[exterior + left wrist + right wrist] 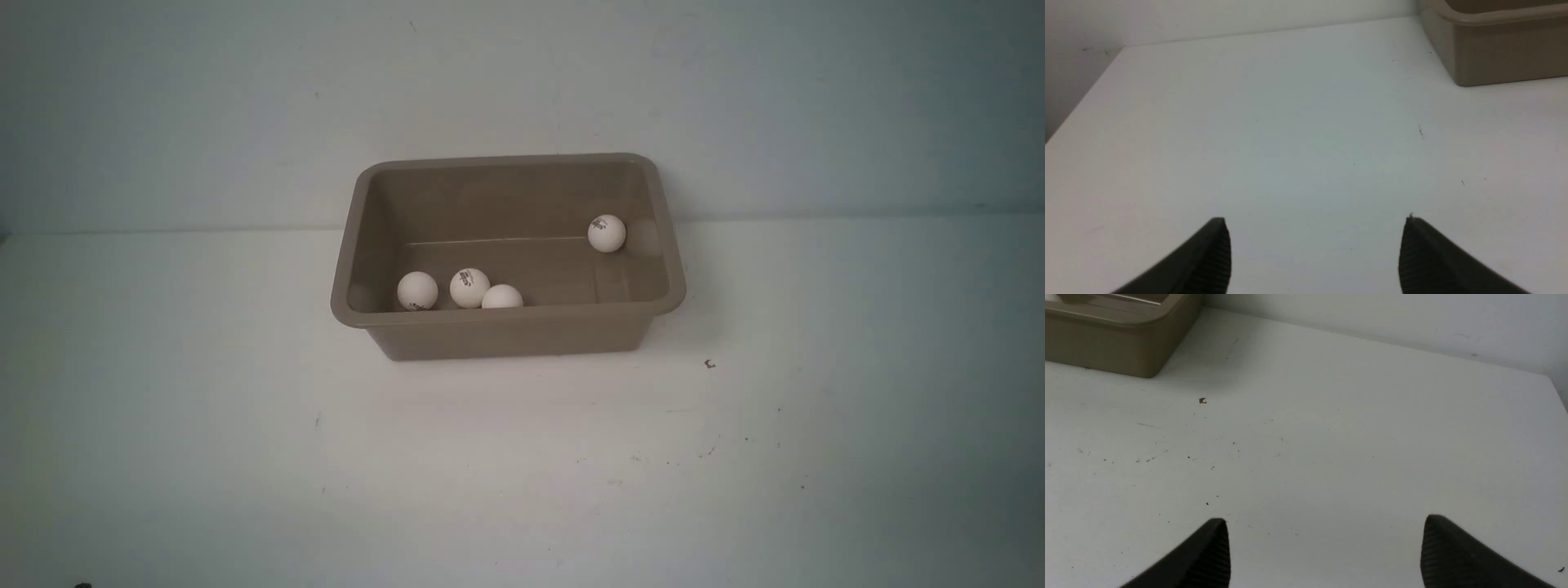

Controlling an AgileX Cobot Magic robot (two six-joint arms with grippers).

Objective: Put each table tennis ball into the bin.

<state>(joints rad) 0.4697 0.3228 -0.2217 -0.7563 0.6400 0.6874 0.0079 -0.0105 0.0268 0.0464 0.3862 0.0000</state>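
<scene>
The taupe bin (506,331) stands at the table's far middle. Inside it lie the white balls: one at the near left (417,291), one beside it with a dark logo (469,287), a third (501,297) partly hidden by the near wall, and one at the far right (606,233). Neither arm shows in the front view. My left gripper (1314,222) is open and empty over bare table, the bin's corner (1494,53) far ahead. My right gripper (1325,522) is open and empty, the bin's corner (1122,351) far ahead.
The white table (522,474) meets a pale wall behind the bin. A small brown chip (709,363) lies to the right of the bin, also seen in the right wrist view (1202,400). Dark specks dot the table's right half.
</scene>
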